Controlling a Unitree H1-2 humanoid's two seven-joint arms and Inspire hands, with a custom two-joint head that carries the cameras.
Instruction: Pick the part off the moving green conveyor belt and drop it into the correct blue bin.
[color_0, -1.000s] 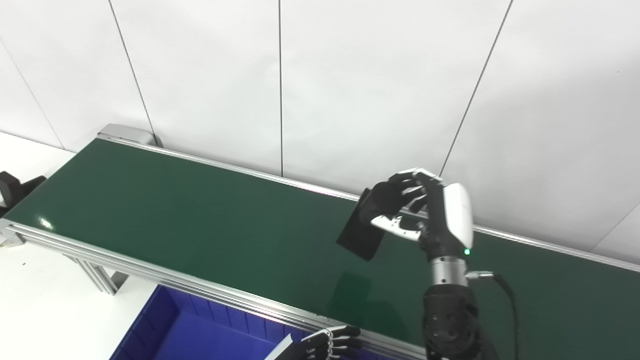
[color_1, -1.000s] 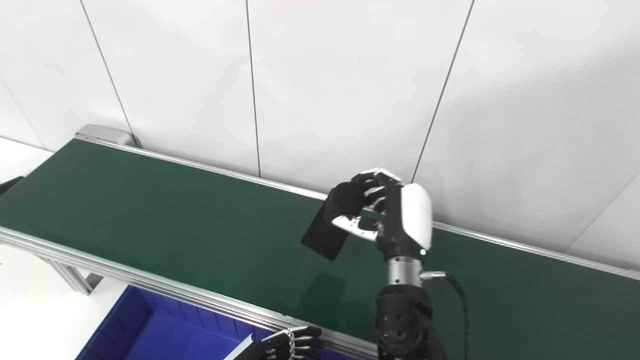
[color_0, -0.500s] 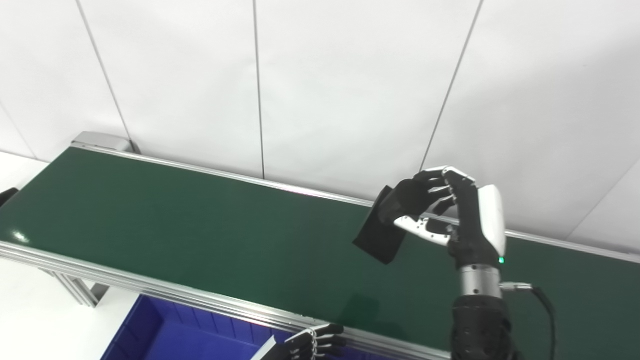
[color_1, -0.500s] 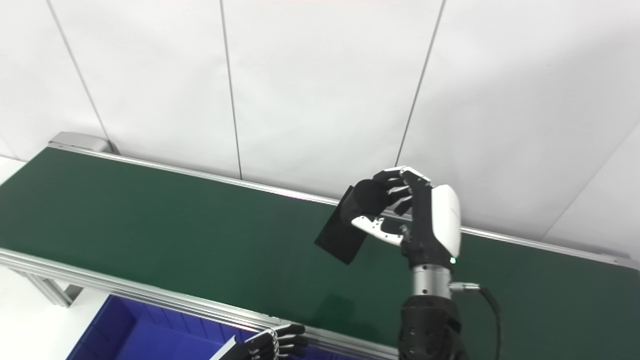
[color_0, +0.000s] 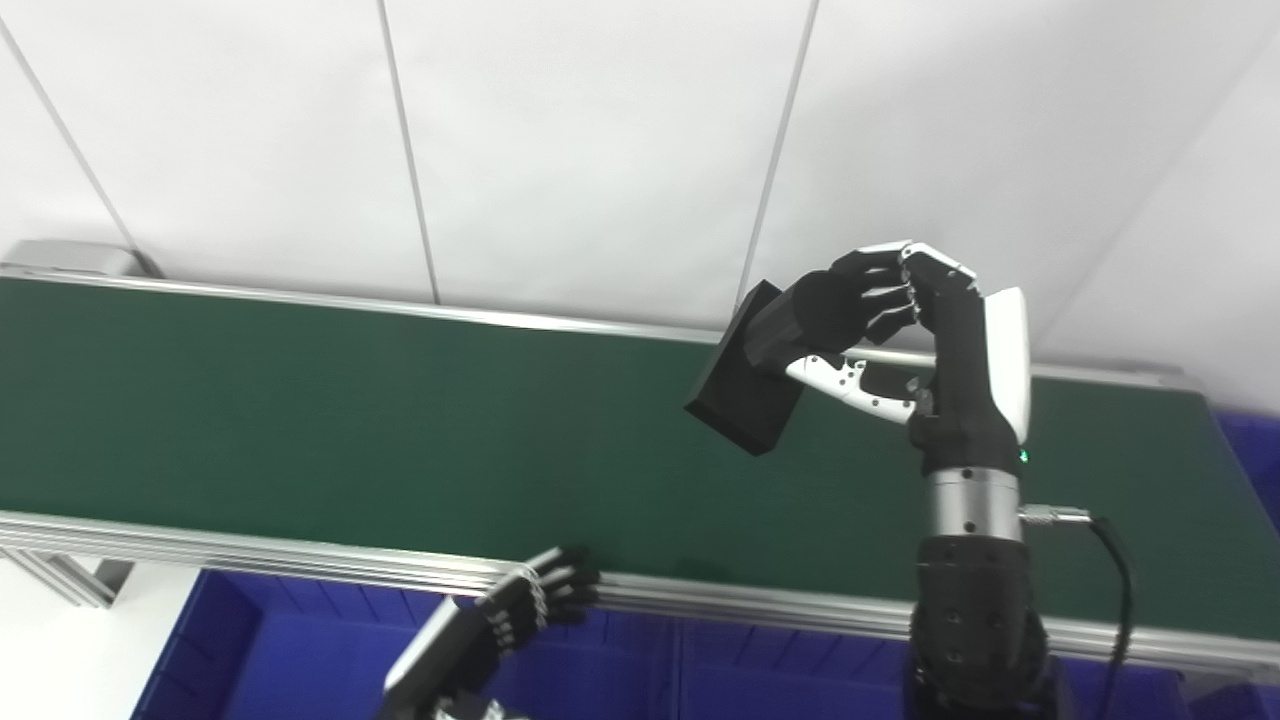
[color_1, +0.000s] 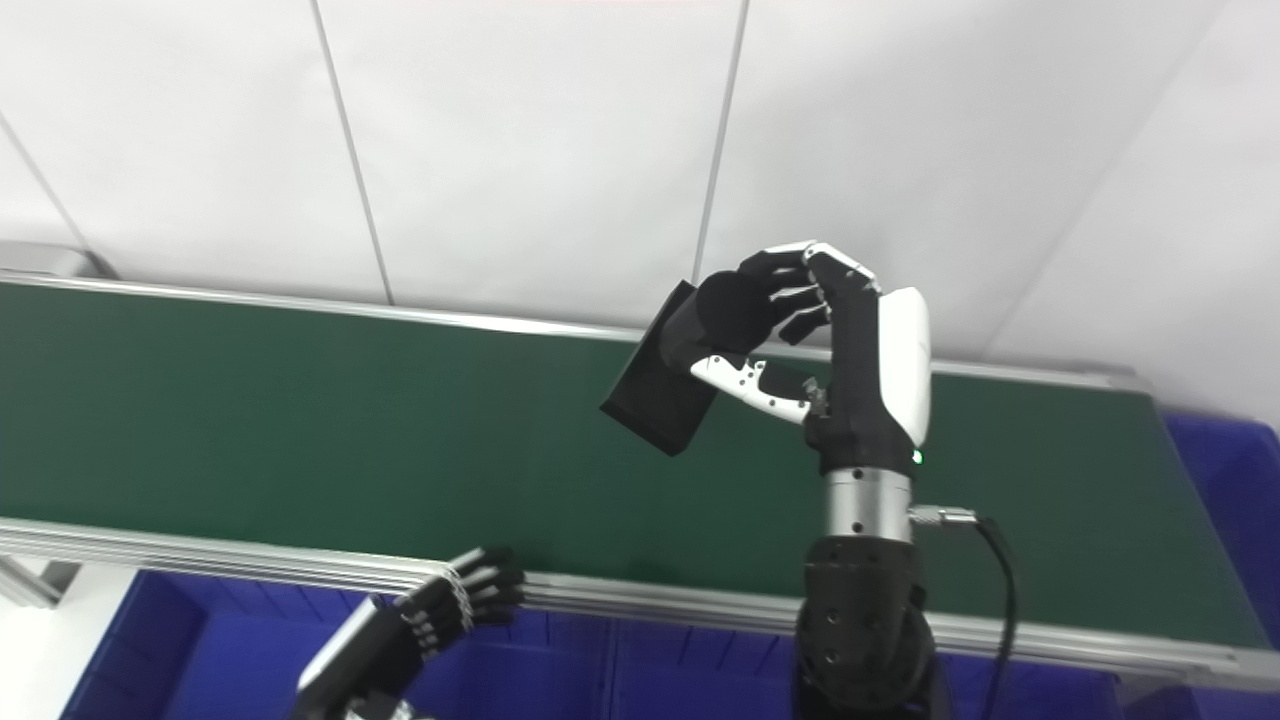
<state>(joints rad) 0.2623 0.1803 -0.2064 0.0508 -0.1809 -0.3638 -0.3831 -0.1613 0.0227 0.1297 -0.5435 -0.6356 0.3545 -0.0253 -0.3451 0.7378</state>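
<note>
Left eye view: the scene below runs from the nearest things to the farthest.
Blue bins: blue bins sit along the picture's bottom edge, below the conveyor's near rail; another blue bin shows at the belt's right end.
Left hand: the left hand is low at the bottom edge, over the bins and just at the near aluminium rail, holding nothing; its fingers lie close together and slightly curled, pointing toward the rail.
Right hand: the right hand is raised above the belt on an upright forearm, fingers and thumb clamped around the upper end of the part.
Part: the black rectangular part hangs tilted from the right hand, clear of the belt surface, its lower end pointing down and left.
Belt: the green conveyor belt stretches across the picture from left to right.
Backdrop: a white panelled wall stands behind the far rail.
</note>
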